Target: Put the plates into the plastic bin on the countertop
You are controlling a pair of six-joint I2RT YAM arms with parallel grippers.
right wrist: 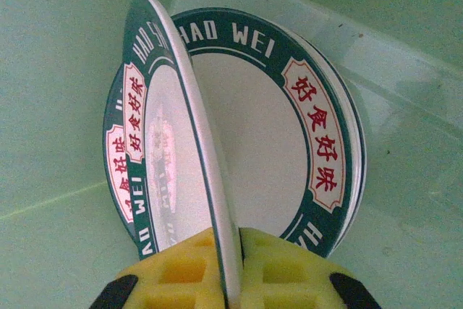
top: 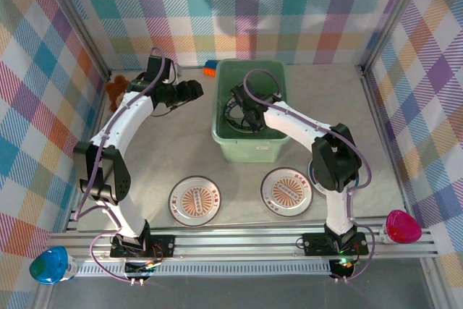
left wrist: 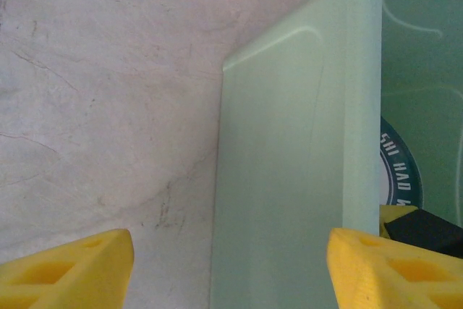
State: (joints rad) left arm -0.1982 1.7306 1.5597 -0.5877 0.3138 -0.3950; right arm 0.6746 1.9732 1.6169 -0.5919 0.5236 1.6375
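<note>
The mint-green plastic bin (top: 249, 142) stands mid-countertop. My right gripper (right wrist: 233, 265) is down inside it (top: 248, 112), shut on the rim of a teal-rimmed plate (right wrist: 170, 128) held on edge, tilted over a stack of like plates (right wrist: 304, 135) on the bin floor. My left gripper (left wrist: 230, 269) hovers open just outside the bin's left wall (left wrist: 289, 179), nothing between its yellow fingertips (left wrist: 79, 265); it is left of the bin (top: 189, 90). Two orange sunburst plates (top: 194, 200) (top: 287, 191) lie flat on the countertop (top: 166, 150) in front of the bin.
A small blue-orange block (top: 210, 69) sits behind the bin's back left corner, and a brown soft toy (top: 116, 90) by the left wall. Plaid walls (top: 43, 70) close in three sides. A pink dome (top: 402, 226) and a blue dome (top: 49, 265) flank the front rail.
</note>
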